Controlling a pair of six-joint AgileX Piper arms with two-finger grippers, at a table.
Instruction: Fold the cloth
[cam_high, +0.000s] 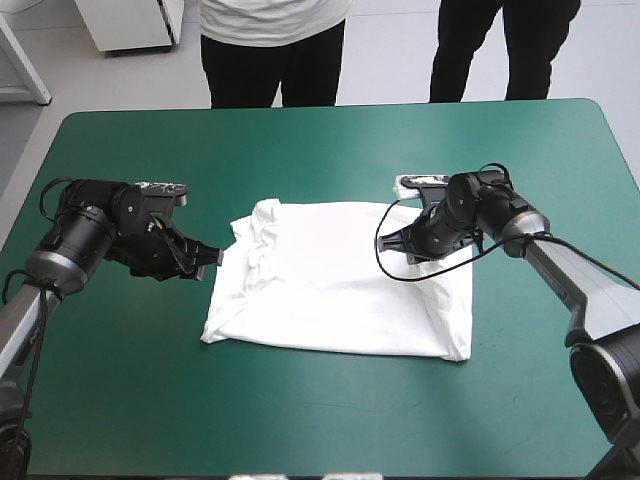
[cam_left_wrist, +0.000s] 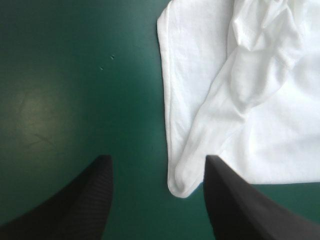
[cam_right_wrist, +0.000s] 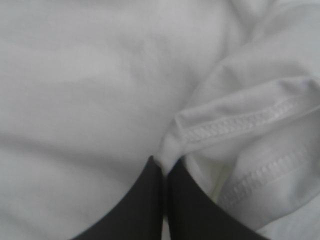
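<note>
Two grippers at one T-shirt: the right pinches, the left is lined up.
The right gripper (cam_right_wrist: 164, 164) is clenched on a stitched hem fold of the white T-shirt (cam_high: 340, 290), cloth caught at its fingertips, probably so that side can be lifted and carried over. The left gripper (cam_left_wrist: 157, 162) is released, its fingers spread over the teal-green cover (cam_left_wrist: 60, 100). A rounded corner of the T-shirt lies between them, seemingly placed for a grasp. Which part of the garment the hem belongs to is hard to tell.
</note>
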